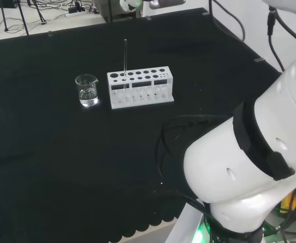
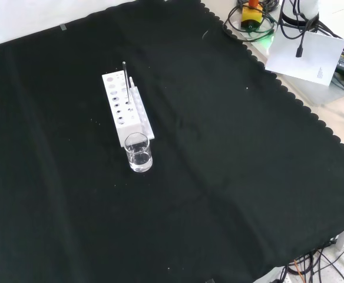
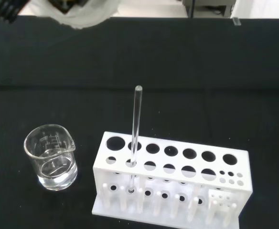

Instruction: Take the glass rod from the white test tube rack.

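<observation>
Black cloth [image 1: 62, 152] covers the bench. White test tube rack [image 1: 140, 88] stands near its middle, a small clear beaker [image 1: 87, 90] just beside the rack's left end in the head view. Glass rod [image 1: 125, 58] stands upright in a hole near that same end — untouched. White arm links [image 1: 249, 157] bulk low at head view's right. Hand [image 3: 77, 12] — a blurred white and black edge in the wrist view, well apart from the rod; whether released or clenched, cannot tell.

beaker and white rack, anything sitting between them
Nothing: in the head view, bare black cloth separates the beaker from the white test tube rack. The glass rod stands in the rack's end nearest the beaker.
</observation>
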Controlling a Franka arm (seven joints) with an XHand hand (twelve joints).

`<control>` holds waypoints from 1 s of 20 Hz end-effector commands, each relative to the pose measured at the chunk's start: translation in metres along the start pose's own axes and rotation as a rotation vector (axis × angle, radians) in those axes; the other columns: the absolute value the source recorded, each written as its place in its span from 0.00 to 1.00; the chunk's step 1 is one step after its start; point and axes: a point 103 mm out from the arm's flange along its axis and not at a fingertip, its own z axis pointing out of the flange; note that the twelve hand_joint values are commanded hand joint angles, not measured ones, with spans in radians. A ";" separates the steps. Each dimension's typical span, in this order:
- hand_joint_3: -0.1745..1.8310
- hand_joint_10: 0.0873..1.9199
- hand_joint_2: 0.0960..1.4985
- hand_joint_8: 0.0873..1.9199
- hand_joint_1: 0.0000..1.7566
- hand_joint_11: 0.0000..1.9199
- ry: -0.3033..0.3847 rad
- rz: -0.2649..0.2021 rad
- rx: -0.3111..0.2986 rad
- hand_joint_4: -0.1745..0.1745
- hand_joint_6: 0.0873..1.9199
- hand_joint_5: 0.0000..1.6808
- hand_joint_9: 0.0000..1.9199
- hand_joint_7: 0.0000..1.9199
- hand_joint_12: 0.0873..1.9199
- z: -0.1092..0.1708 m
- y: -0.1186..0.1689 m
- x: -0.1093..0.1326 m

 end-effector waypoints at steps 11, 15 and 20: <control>0.41 0.47 0.44 0.48 0.46 0.06 0.003 -0.068 0.047 0.01 0.00 0.07 0.13 0.02 0.73 0.045 0.053 0.021; 0.41 0.47 0.44 0.48 0.46 0.07 -0.003 -0.075 0.065 0.01 0.00 0.07 0.14 0.03 0.73 0.055 0.062 0.020; 0.41 0.47 0.44 0.49 0.46 0.09 0.000 -0.079 0.082 0.01 0.00 0.08 0.16 0.05 0.73 0.070 0.073 0.015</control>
